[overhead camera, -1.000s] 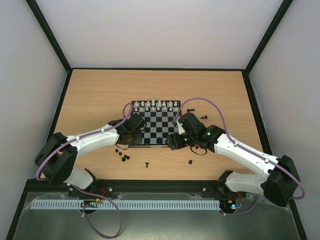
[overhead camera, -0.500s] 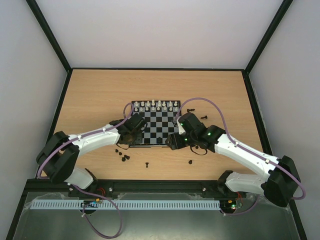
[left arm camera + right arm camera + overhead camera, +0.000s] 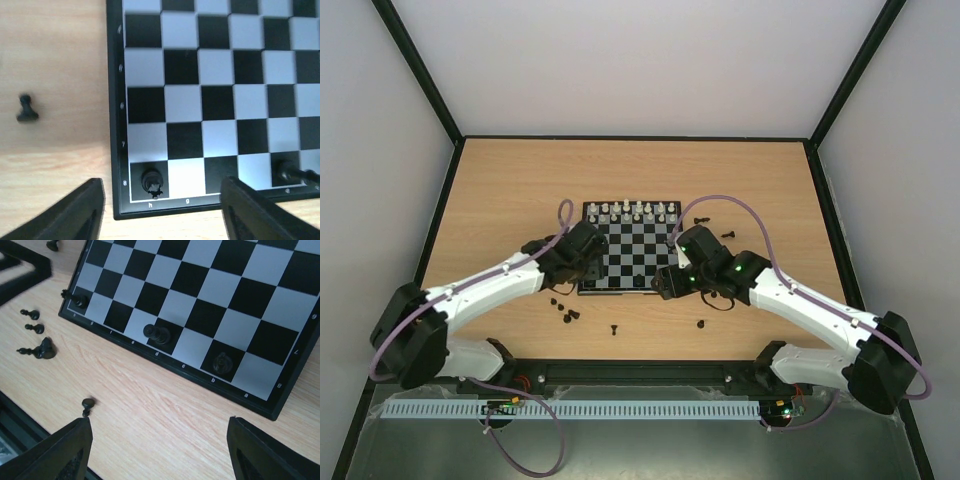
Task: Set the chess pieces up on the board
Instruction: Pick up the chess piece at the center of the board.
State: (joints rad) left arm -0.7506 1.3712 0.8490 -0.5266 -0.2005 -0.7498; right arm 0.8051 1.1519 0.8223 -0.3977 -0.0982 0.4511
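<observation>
Pale wood-grain tabletop (image 3: 520, 190) fills the overhead view. A small square chessboard (image 3: 635, 250) with black and pale grey checks and a thin black frame lies mid-table. Tiny cream chess pieces (image 3: 638, 210) stand in a line along its far edge. The left claw (image 3: 582, 270) sits over the near-left corner and the right claw (image 3: 665, 282) at the near-right corner. From up here I cannot tell how far either is spread. Loose black pieces (image 3: 566, 316) dot the wood between the chessboard and the arm bases. Several stray black pieces lie off the right side.

Left wrist view: the left claw (image 3: 161, 202) is spread wide, its black fingers (image 3: 75, 215) low in the frame on either side of the board corner. A corner black piece (image 3: 152, 181) stands on the dark square marked h, 8. A blurred dark piece (image 3: 295, 175) sits further along that row at the picture's edge; it looks tipped, but I cannot be sure. A lone black pawn (image 3: 26, 109) lies on its side on bare wood, well apart from the frame.

Right wrist view: the right claw (image 3: 157, 440) is also spread wide, gripping nothing. I see three near-row black pieces (image 3: 157, 333) on the closest rank, one in the left corner. A small black cluster (image 3: 35, 328) rests on the wood just off that corner. A single black pawn (image 3: 88, 403) lies on its side nearer the claw.
</observation>
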